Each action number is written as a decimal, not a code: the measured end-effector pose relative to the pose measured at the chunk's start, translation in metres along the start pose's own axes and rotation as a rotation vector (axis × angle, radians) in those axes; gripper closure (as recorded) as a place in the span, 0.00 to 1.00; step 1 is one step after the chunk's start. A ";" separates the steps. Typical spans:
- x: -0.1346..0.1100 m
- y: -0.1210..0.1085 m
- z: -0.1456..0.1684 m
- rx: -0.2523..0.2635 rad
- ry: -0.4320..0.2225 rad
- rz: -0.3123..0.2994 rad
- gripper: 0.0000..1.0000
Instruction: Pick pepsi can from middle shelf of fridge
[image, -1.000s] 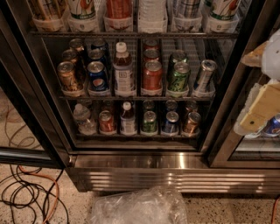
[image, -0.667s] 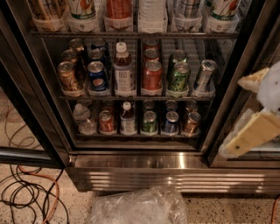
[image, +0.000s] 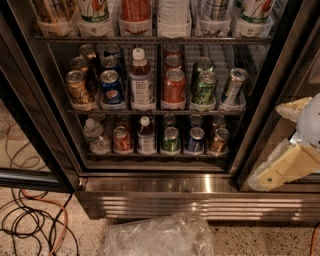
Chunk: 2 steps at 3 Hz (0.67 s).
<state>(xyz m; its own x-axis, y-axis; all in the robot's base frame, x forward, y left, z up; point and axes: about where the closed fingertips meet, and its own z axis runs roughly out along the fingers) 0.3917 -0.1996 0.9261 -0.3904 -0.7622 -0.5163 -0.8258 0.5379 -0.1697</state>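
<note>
One step in: approaching. Targeting the pepsi can (image: 112, 88), front of second lane from left on the middle shelf (image: 150, 112) of the fridge (image: 150, 186). Holding the gripper (image: 285, 165) low right, well apart, fully open. Needing a leftward, upward reach next.

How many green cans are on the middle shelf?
2: front can, second can directly behind it, right of the red cans; more may be hidden. The hand is at lower right, outside the fridge.

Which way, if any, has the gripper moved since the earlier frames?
Yes. The gripper has dropped, at the right of the fridge, closer to its steel base.
</note>
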 end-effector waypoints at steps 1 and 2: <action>-0.020 0.011 0.034 -0.043 -0.088 0.029 0.00; -0.038 0.009 0.036 -0.017 -0.167 0.070 0.00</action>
<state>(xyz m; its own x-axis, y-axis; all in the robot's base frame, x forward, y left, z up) 0.4141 -0.1524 0.9138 -0.3753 -0.6521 -0.6587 -0.8061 0.5804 -0.1153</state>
